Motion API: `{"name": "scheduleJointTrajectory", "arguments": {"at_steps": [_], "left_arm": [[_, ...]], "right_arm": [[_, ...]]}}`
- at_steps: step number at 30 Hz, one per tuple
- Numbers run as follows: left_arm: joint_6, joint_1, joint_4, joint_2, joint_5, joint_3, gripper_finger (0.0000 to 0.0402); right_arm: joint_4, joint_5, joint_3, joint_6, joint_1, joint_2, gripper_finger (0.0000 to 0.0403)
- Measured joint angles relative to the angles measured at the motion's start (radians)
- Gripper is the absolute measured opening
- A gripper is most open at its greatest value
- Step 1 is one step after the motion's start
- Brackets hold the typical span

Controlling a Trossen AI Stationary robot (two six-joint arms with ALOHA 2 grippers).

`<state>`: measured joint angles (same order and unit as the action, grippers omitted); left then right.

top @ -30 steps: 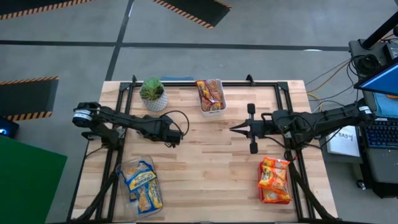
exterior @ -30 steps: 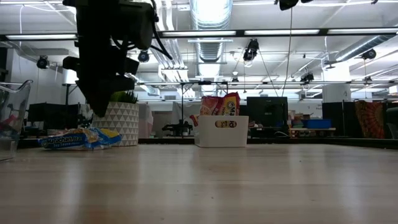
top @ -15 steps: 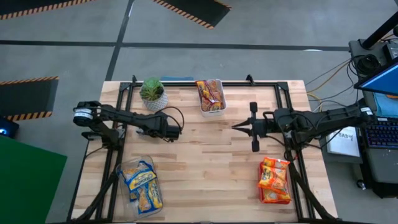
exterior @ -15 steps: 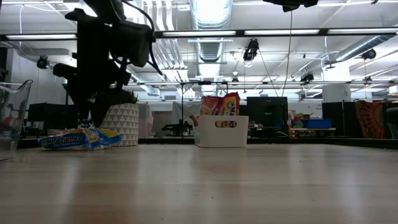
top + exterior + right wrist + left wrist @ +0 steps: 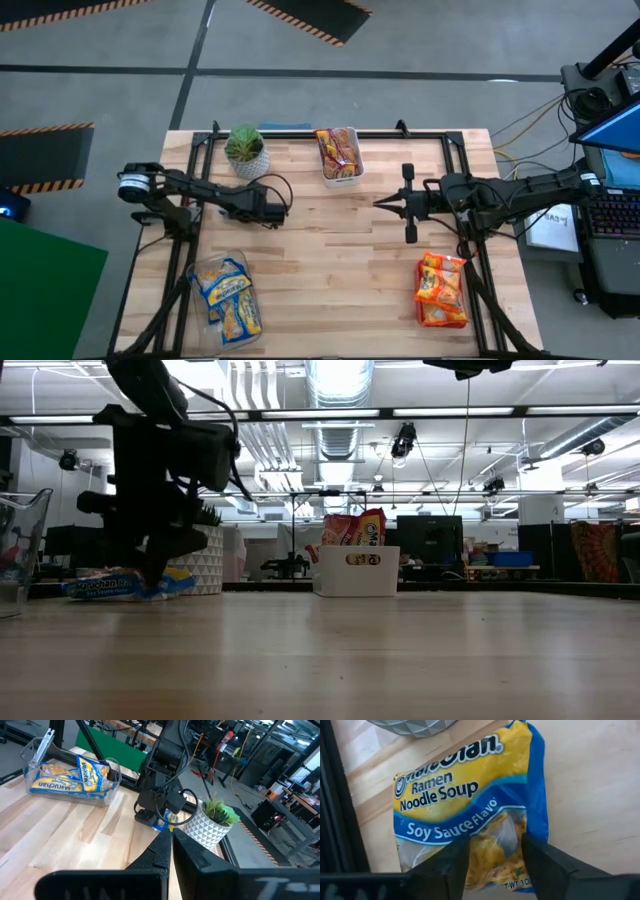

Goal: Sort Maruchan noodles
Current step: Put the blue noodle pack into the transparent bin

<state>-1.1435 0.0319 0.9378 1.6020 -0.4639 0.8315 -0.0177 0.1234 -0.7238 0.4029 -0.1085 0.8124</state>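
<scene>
Since a sec ago the left gripper point(image 5: 277, 211) has drawn back toward the plant point(image 5: 245, 146) side and dropped low, while the right gripper point(image 5: 384, 204) barely shifted, hanging pinched shut w/ nothing in it near mid-table.

Left wrist view shows a blue-and-yellow soy sauce packet point(image 5: 470, 815) flat on the table point(image 5: 340, 280) by the white plant pot, the left fingers point(image 5: 445, 867) spread either side of its near end, not clamped. So pick-up step; next move, I'd say: settle lower, close on the packet edge, carry to the matching bin.

Containers: clear tub point(image 5: 225, 298) at front left holds blue-yellow packets; white box point(image 5: 339, 153) at the back holds red/maroon ones, probably; orange packets point(image 5: 441, 289) are stacked front right, container unclear from overhead.
</scene>
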Motion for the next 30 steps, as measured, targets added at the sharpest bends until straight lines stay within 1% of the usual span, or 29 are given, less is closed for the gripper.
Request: {"name": "scheduleJointTrajectory", "arguments": {"at_steps": [4, 7, 10, 12, 16, 19, 23, 30], "left_arm": [[0.000, 0.000, -0.028, 0.000, -0.001, -0.022, 0.0123], [0.000, 0.000, -0.045, 0.000, -0.002, -0.032, 0.0079], [0.008, -0.004, -0.046, 0.000, -0.004, -0.030, 0.0025], [0.026, -0.007, -0.045, -0.001, -0.003, -0.019, 0.0007], [0.098, -0.027, -0.016, -0.011, 0.000, 0.032, 0.0005], [0.147, -0.056, 0.049, -0.021, -0.032, 0.090, 0.0001], [0.218, -0.117, 0.173, -0.042, -0.074, 0.193, 0.0000], [0.331, -0.222, 0.323, -0.113, -0.099, 0.383, 0.0000]], "right_arm": [[0.000, 0.000, 0.000, 0.004, 0.001, 0.000, 0.0009], [0.000, 0.000, 0.000, 0.007, 0.001, 0.000, 0.0009], [0.000, 0.000, 0.000, 0.009, 0.001, 0.000, 0.0009], [0.000, 0.000, 0.000, 0.013, 0.001, 0.000, 0.0009], [0.000, 0.000, 0.000, 0.018, 0.001, 0.000, 0.0009], [0.000, 0.000, 0.000, 0.019, 0.001, 0.000, 0.0009], [0.000, 0.000, 0.000, 0.026, 0.001, 0.000, 0.0009], [-0.011, 0.000, -0.001, 0.014, 0.001, 0.000, 0.0009]]}}
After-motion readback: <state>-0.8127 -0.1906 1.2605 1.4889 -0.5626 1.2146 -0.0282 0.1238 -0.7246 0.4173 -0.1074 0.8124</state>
